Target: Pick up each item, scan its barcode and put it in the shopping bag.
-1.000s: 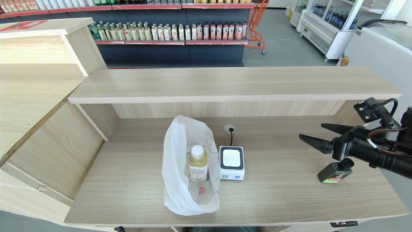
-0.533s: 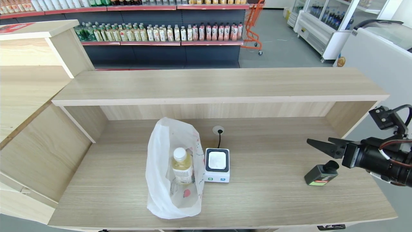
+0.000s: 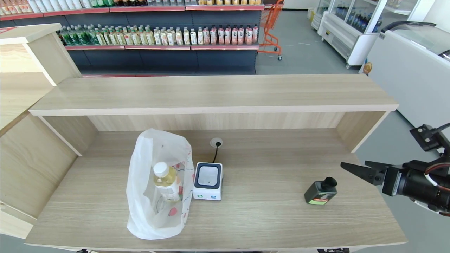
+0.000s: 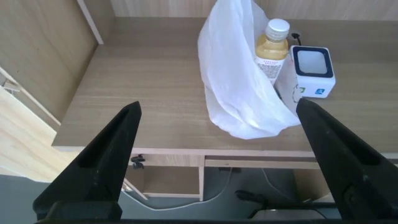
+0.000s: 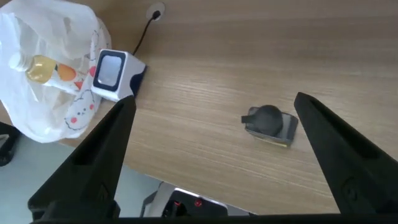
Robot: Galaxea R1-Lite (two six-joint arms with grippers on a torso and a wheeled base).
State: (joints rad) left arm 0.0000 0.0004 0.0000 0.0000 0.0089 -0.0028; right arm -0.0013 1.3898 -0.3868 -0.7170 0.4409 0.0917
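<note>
Yellow bottle (image 3: 166, 180) stands in white shopping bag (image 3: 140, 214) beside scanner (image 3: 208, 181); small dark bottle (image 3: 320, 192) well apart.

left hand (image 4: 217, 104): spread wide, empty | right hand (image 3: 353, 163): spread wide, empty, seemingly level

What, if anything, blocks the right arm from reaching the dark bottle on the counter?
Probably nothing, so likely yes. The right end effector hangs open close by the dark bottle, which sits alone on the counter; the shopping bag and scanner sit far to its left.
</note>
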